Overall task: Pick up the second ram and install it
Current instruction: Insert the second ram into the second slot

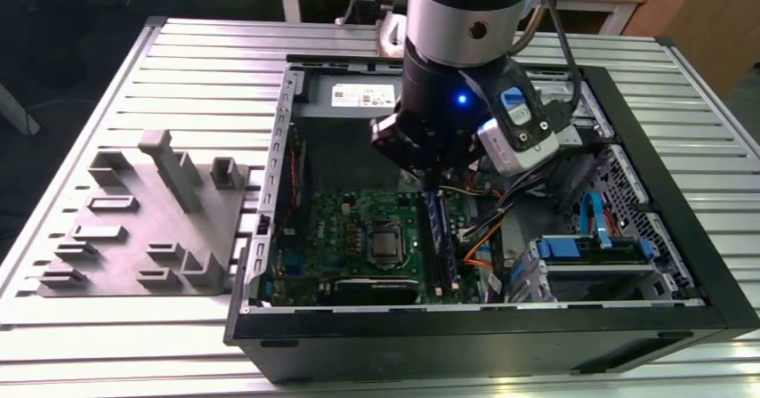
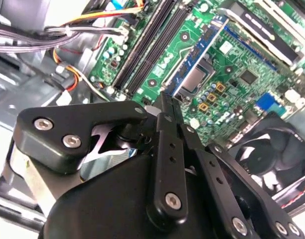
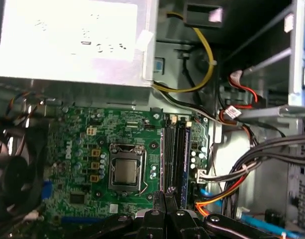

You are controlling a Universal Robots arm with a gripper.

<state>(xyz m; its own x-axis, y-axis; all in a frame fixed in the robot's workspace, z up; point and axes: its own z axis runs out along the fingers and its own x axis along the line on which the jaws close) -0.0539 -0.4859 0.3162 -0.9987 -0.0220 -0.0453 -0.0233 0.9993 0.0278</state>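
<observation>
**Clenched claw above the memory slots, second ram held in the fingertips**

Reaches down into an open black metal computer case (image 1: 499, 340) standing on a slatted aluminium bench (image 1: 107, 345). Keeps the black metal claw (image 1: 428, 184) (image 2: 165, 102) (image 3: 165, 195) clenched, with the fingertips pressed together in both wrist views.

Hangs with the claw low over a green motherboard (image 1: 344, 229) (image 3: 77, 139) lying flat in the case. Sits just above one end of the long black memory slot rails (image 3: 168, 154) (image 2: 147, 47), which run beside a square silver processor socket (image 1: 383, 242) (image 3: 125, 170) (image 2: 195, 79).

Directly under the claw in the exterior view: the second ram (image 1: 435, 233), a long, thin, dark stick with a bluish sheen, held on edge above the board. The fingertips grip it.

On the far side of the rails from the socket: a loose bundle of orange, yellow and grey cables (image 3: 227, 189) (image 2: 77, 32). In a corner of the case next to the motherboard: a round black fan (image 2: 272, 144).

Well apart from the claw, at the exterior view's left of the case: a pale grey plastic fixture plate with upright slabs (image 1: 142, 238), resting on the bench.
</observation>
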